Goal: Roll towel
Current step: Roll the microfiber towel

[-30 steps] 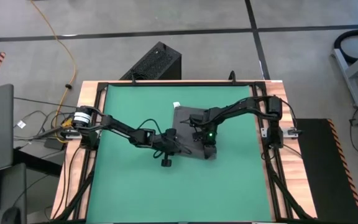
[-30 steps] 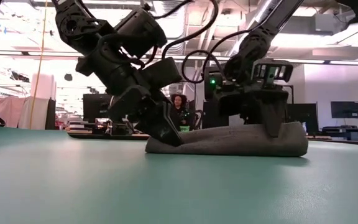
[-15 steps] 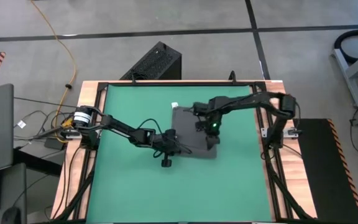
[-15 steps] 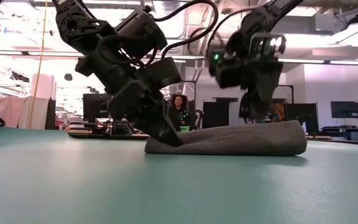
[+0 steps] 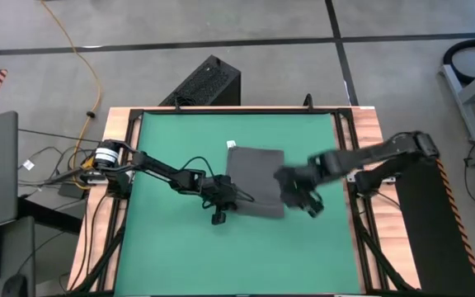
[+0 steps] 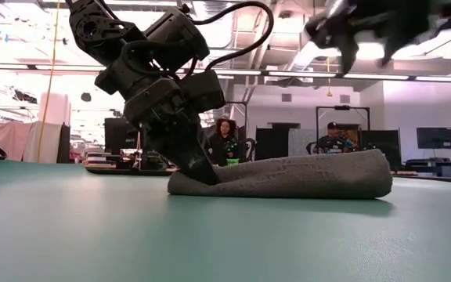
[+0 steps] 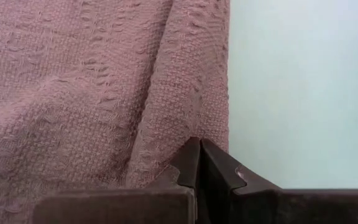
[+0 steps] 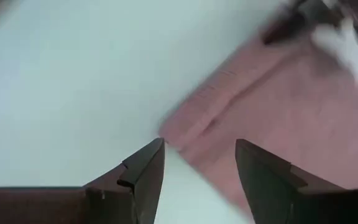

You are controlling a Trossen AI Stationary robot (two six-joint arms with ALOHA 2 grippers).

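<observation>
no legible text or labels anywhere

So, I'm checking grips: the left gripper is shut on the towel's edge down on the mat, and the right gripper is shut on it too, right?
Not quite. The right gripper is open and off the towel, as the right wrist view shows. The left gripper is shut on the towel's edge.

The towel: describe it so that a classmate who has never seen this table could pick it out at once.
Look at the green mat that covers the wooden table; near its middle lies the towel, a dark charcoal-grey cloth folded to a thick rectangle. The left pincer is shut on its near-left edge. It is the only soft thing there, with a small white tag at its far corner.
</observation>
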